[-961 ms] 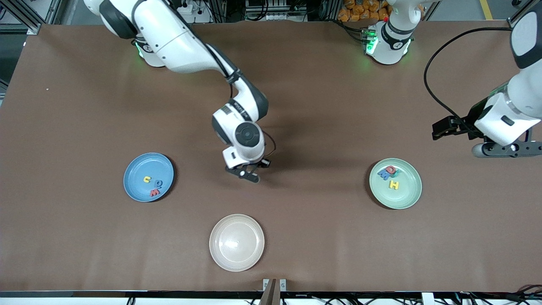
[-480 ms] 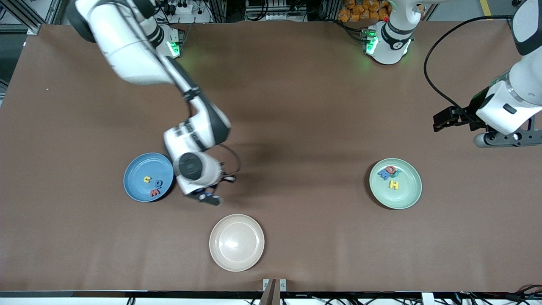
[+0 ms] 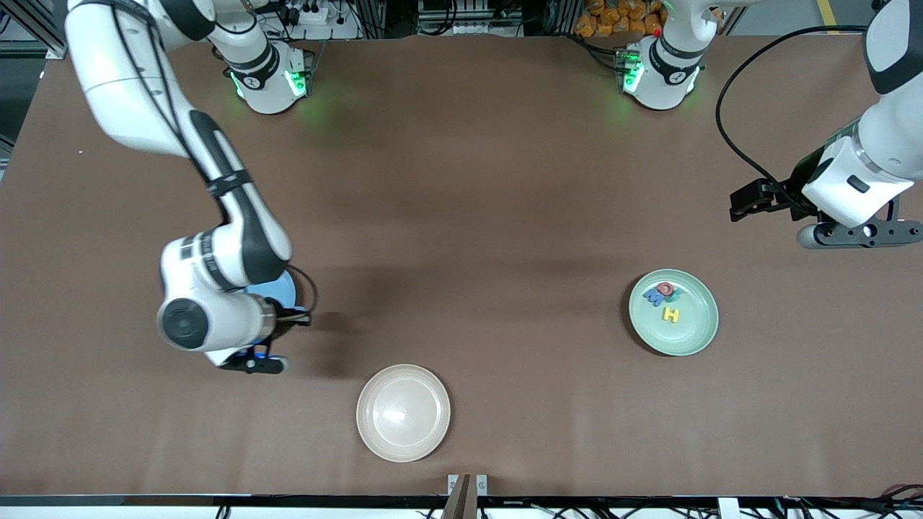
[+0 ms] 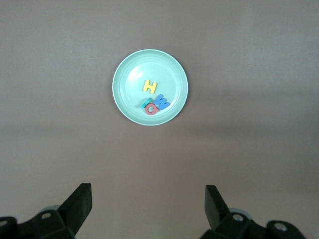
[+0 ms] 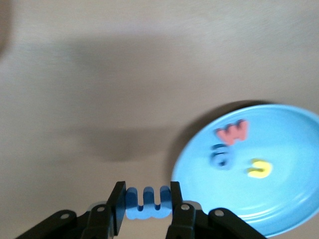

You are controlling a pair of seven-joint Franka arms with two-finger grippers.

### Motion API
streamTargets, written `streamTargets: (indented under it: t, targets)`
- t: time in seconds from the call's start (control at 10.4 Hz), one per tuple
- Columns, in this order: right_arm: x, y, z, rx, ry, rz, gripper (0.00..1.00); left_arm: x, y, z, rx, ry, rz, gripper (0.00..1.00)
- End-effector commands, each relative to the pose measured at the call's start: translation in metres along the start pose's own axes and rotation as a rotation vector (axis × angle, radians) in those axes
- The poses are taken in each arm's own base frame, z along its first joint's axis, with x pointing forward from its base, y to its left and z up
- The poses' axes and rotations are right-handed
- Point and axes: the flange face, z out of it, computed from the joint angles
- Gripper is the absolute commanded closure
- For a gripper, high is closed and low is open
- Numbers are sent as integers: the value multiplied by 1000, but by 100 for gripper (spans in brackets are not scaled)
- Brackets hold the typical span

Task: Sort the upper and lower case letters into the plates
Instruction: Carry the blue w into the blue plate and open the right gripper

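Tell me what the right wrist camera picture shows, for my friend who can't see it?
The right gripper is shut on a small blue letter, holding it in the air beside the rim of the sky blue plate. In that plate lie a red letter, a blue letter and a yellow letter. The table is brown.

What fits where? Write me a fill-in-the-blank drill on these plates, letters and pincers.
1. The right pincer is shut on a small ____ letter.
2. The yellow H lies in the ____ plate.
3. The left pincer hangs ____, holding nothing.
4. The beige plate holds ____ letters.

Missing words: blue; mint green; open; no
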Motion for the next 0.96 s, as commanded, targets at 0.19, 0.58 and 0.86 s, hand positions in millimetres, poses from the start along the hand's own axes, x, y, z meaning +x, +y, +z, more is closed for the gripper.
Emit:
streamTargets:
  t: [0.19, 0.58, 0.86]
  targets:
    - [-2, 61, -5, -24, -20, -104, 67, 0, -16, -14, -61, 23, -37, 0]
    - [-3, 60, -1, -29, -29, -108, 54, 1, -12, 0, -55, -20, -24, 0]
    - [-3, 59, -3, -28, -26, -97, 7, 1, -25, 6, -55, -47, 41, 0]
